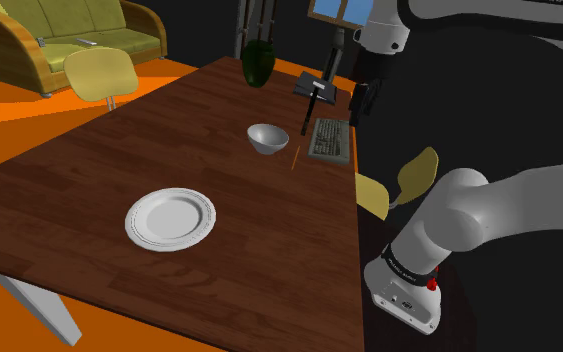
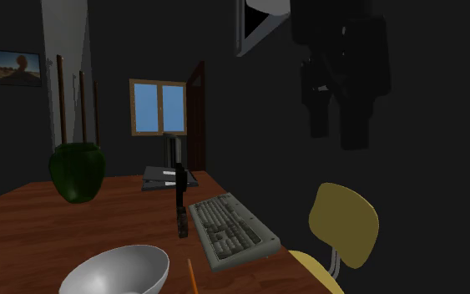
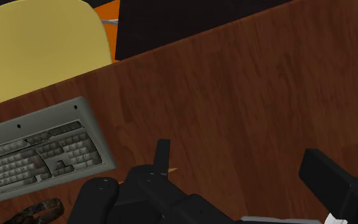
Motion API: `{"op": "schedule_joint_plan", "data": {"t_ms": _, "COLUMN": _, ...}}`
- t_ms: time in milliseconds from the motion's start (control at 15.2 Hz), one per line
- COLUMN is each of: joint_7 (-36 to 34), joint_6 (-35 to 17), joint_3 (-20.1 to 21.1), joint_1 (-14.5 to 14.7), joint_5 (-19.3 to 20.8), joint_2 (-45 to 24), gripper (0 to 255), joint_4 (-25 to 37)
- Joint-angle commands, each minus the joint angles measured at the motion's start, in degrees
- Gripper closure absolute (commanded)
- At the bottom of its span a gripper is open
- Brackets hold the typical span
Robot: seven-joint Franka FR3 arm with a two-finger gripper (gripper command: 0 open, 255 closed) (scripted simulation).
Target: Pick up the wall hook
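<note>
Currently the task is at its approach stage; no grasp has been made.

The dark wooden table (image 1: pixel 169 140) carries all the items. The white Franka arm (image 1: pixel 489 215) rises from its stand at the shoulder view's lower right and reaches over the far end of the table. A yellow chair (image 2: pixel 343 224) stands just beside the table edge, at the second exterior view's right. A grey keyboard (image 1: pixel 328 140) lies flat near that edge.

The gripper (image 1: pixel 362 112) hangs well above the table, in the region of the keyboard. Its fingers (image 3: pixel 327 181) stand wide apart and clasp nothing.

The wall hook (image 2: pixel 180 199), a slim black piece, stands upright on the table, just beside the keyboard on the side away from the chair. In the wrist view a dark mottled shape lies outside the fingers, at the lower left. It is the hook seen from above. A thin orange stick (image 1: pixel 295 158) lies on the table near the hook's foot.

Complete, as far as visible: the jaws are wide and the hand is in the hook's general area. Remaining: align over the hook, descend, close on it, lift.
</note>
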State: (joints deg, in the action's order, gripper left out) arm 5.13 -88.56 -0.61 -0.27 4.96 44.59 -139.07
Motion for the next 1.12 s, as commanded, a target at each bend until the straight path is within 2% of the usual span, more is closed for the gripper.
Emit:
{"op": "schedule_joint_plan", "data": {"t_ms": 0, "joint_7": 0.0, "joint_6": 0.0, "joint_3": 0.0, "joint_1": 0.0, "joint_5": 0.0, "joint_2": 0.0, "gripper": 0, "joint_4": 0.0}}
{"op": "schedule_joint_plan", "data": {"t_ms": 528, "joint_7": -4.62, "joint_6": -9.23, "joint_3": -3.35, "joint_1": -4.13, "joint_5": 0.31, "joint_2": -16.7, "gripper": 0, "joint_4": 8.64}}
{"op": "schedule_joint_plan", "data": {"t_ms": 1056, "joint_7": -8.11, "joint_6": -14.43, "joint_3": -7.22, "joint_1": -7.45, "joint_5": -1.12, "joint_2": -32.65, "gripper": 0, "joint_4": 20.6}}
